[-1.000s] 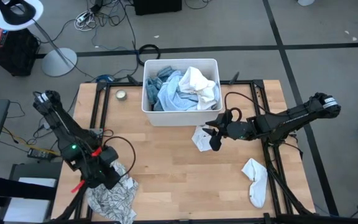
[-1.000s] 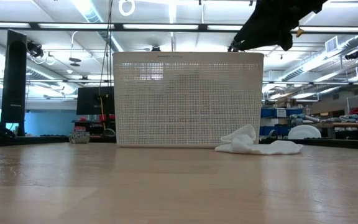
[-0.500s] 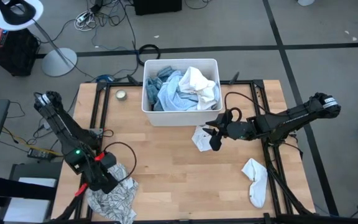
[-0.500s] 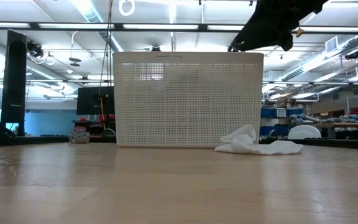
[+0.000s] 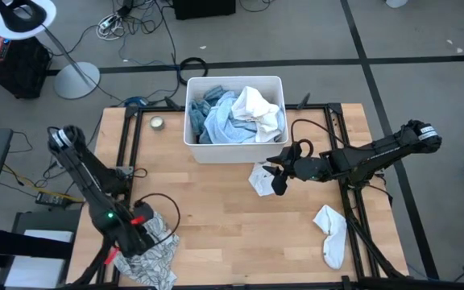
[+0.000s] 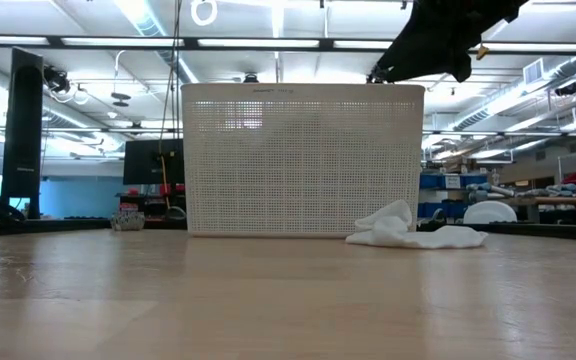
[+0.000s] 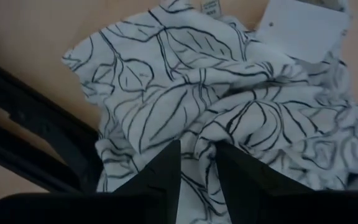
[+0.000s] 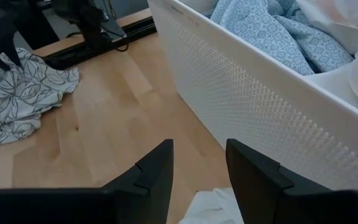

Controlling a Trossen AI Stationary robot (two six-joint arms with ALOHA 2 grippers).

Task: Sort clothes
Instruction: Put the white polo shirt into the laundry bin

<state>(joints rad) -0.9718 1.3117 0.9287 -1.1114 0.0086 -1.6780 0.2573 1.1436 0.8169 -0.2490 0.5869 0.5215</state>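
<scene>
Lower left of the high view: left gripper (image 5: 139,235) sits over the white-grey patterned top (image 5: 153,256) heaped at the table (image 5: 216,217) corner, fingers (image 7: 160,171) parted with cloth below, nothing clearly held. Upper centre: white tub (image 5: 192,129) holds light-blue shirts (image 5: 220,121) and a white garment (image 5: 256,105). Centre right: right gripper (image 5: 279,180) hangs empty, fingers apart, over a small white piece (image 5: 260,179); a white sock (image 5: 331,234) lies lower right.

The tub (image 5: 234,153) of clothes (image 5: 236,114) sits at the worktop's (image 5: 216,209) far edge, one sock (image 5: 260,179) just before it, another (image 5: 329,232) nearer right, a leaf-print top (image 5: 147,259) apparently overhanging the near-left corner.
</scene>
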